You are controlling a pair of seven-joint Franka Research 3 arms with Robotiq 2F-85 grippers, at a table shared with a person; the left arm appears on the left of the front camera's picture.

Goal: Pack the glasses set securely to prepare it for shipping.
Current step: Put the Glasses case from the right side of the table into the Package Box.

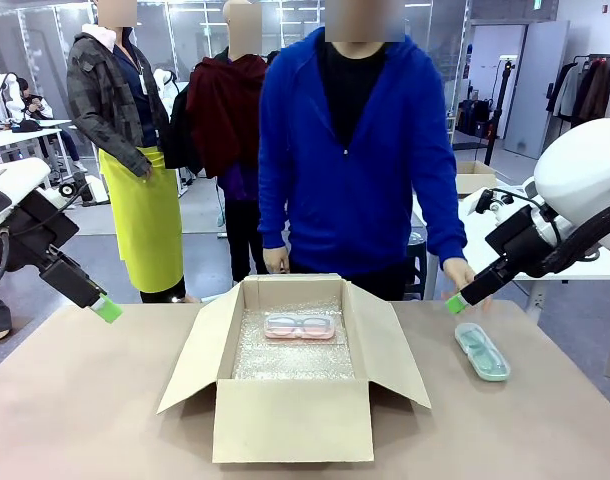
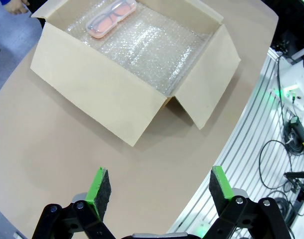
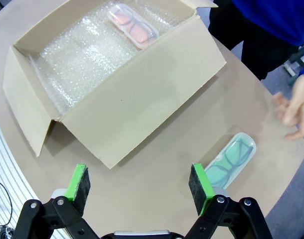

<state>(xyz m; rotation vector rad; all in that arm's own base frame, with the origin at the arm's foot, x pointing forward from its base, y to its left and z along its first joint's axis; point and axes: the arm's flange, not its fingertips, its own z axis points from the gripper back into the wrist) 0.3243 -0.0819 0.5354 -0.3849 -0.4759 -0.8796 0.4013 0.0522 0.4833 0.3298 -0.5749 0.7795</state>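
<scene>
Though in a glass-walled workroom (image 1: 200,30), tan table (image 1: 85,400) under mint case (image 1: 482,351)

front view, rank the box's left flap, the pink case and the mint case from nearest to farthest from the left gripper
From the left gripper:
1. left flap of the box, folded out toward that gripper.
2. pink case, inside the box, near its far wall.
3. mint case, on the table past the box's right side.
</scene>
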